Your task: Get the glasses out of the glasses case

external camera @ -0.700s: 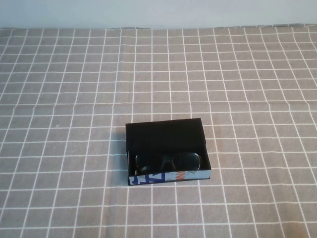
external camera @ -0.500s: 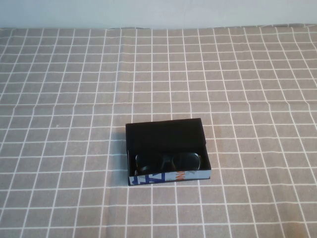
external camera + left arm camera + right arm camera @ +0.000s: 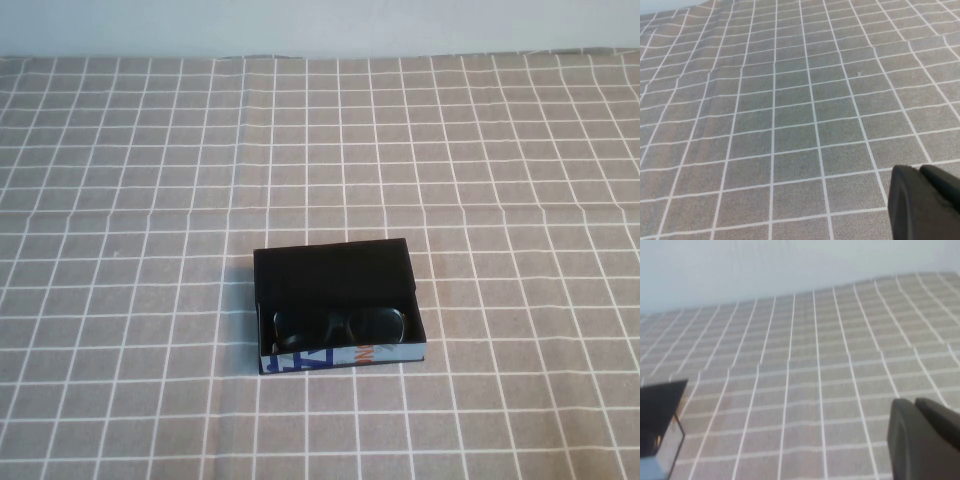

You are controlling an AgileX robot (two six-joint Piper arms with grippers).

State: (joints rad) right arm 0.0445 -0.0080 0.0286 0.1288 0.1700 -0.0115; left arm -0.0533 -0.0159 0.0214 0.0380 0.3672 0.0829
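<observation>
High view shows nothing changed: glasses (image 3: pixel 338 325) unmoved inside open glasses case (image 3: pixel 335 268) mid-surface (image 3: pixel 120 200), left end effector (image 3: pixel 925 202) and right end effector (image 3: pixel 922 437) parked away, finger state cannot tell, task unstarted.

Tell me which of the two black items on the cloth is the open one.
The glasses case, its flap lid folded back. The glasses lie folded inside it near the printed front edge. Left hand and right hand are both away from it.

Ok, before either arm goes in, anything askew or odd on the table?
Nothing stands out. The glasses case sits open, the glasses folded inside near its printed front. The left gripper and right gripper show only in their wrist views, above the tablecloth.
</observation>
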